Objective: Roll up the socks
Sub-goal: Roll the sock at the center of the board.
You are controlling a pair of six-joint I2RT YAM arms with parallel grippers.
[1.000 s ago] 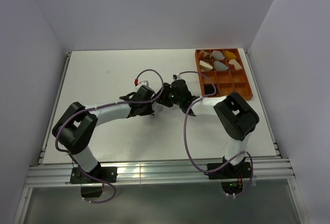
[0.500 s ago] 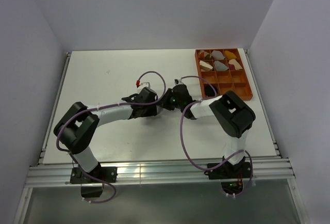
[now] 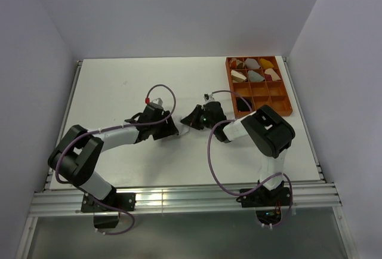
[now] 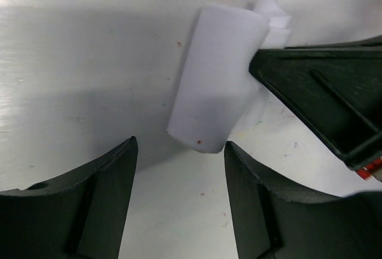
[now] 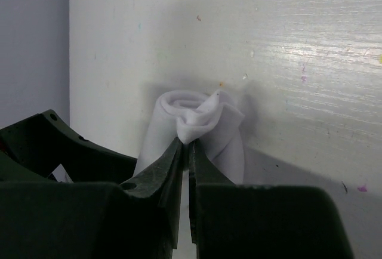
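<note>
Left end effector (image 4: 180, 151): fingers spread apart, holding nothing. The two black fingers (image 4: 95, 205) frame bare desk (image 3: 119, 86), with the near end of the white sock (image 4: 218, 77) just beyond their tips and not touching either one.

White sock: rolled into a short tube, lying on the desk near its middle, between the two end effectors. One end of the tube points at the left end effector, tilted slightly.

Right end effector (image 5: 188, 145): fingers pressed together, clamped on a loose fold of fabric at the other end of the roll. In its wrist view the spiral of the roll shows right behind the fingertips.

Far right: orange tray (image 3: 230, 83) with compartments, several holding coloured rolled bundles (image 3: 255, 76). One near compartment holds something black, too small to identify.
</note>
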